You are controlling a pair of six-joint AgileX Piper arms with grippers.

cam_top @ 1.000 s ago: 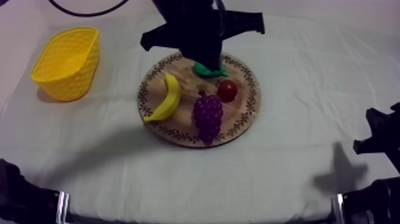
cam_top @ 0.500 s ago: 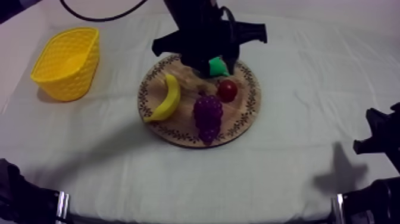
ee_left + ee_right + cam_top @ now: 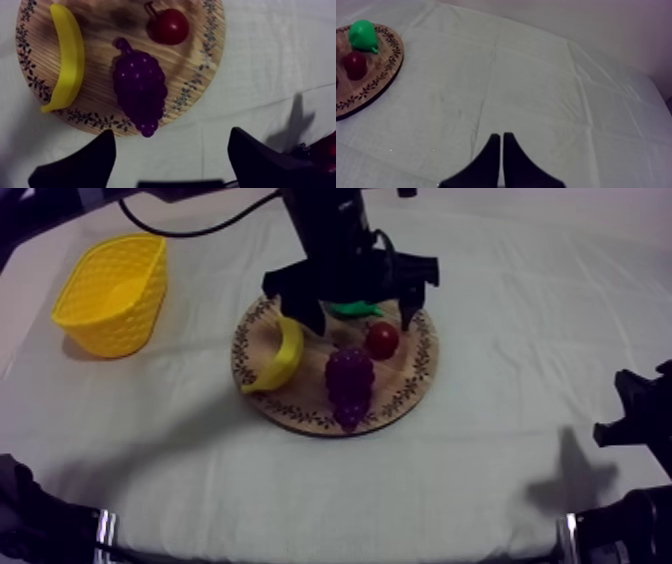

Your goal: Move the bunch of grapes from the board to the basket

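The purple bunch of grapes (image 3: 349,383) lies on the front half of the round wooden board (image 3: 290,410), stem pointing to the far side. My left gripper (image 3: 359,320) hovers over the board's far half, behind the grapes, and is open wide. In the left wrist view the grapes (image 3: 140,92) lie beyond the two spread fingers (image 3: 95,160), and nothing is between them. The yellow basket (image 3: 110,293) stands at the far left of the table. My right gripper (image 3: 501,145) is shut, its fingers together as a narrow wedge over bare cloth.
On the board a banana (image 3: 283,356) lies left of the grapes. A small red fruit (image 3: 381,339) sits behind them to the right, and a green pear (image 3: 352,309) lies at the far rim under the left arm. The right arm (image 3: 640,423) rests at the right edge.
My left gripper has gone from shut to wide open. It has come down a little toward the board. The fruit and the right arm have not moved.
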